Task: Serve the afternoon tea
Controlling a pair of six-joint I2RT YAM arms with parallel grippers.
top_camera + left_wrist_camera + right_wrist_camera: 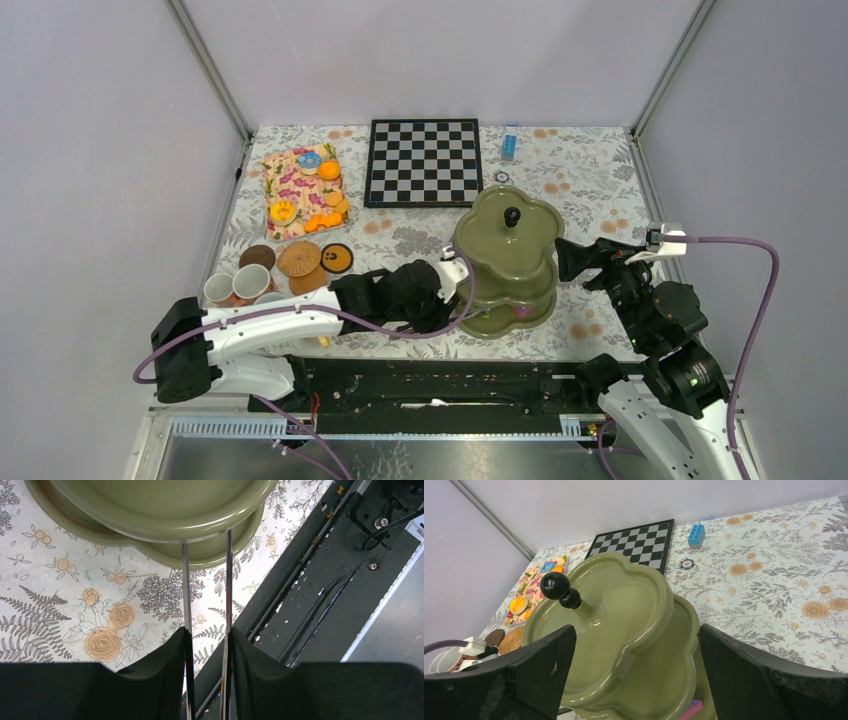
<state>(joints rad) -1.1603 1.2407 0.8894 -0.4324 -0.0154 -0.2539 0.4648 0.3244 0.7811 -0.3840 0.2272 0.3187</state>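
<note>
Left claw (206,539) comes in low from the near left. Its fingers (165,670) stand a narrow gap apart with their tips hidden under a tier of the olive-green stand (490,238), so I cannot tell whether they pinch anything. Right claw (636,635) is spread wide, and in its wrist view one finger shows on either side of the stand.

I note the stand upright, near the middle of the worktop (590,180), with the black knob (555,585) on top and one small pink item (520,312) on the bottom tier. At the near left the mugs (235,288) sit clustered, with the brown coasters (298,259) just beyond them. Farther back on the left, the floral tray (295,185) carries the orange biscuits (329,170). The chessboard (422,162) and a blue block (509,145) lie at the far edge.
</note>
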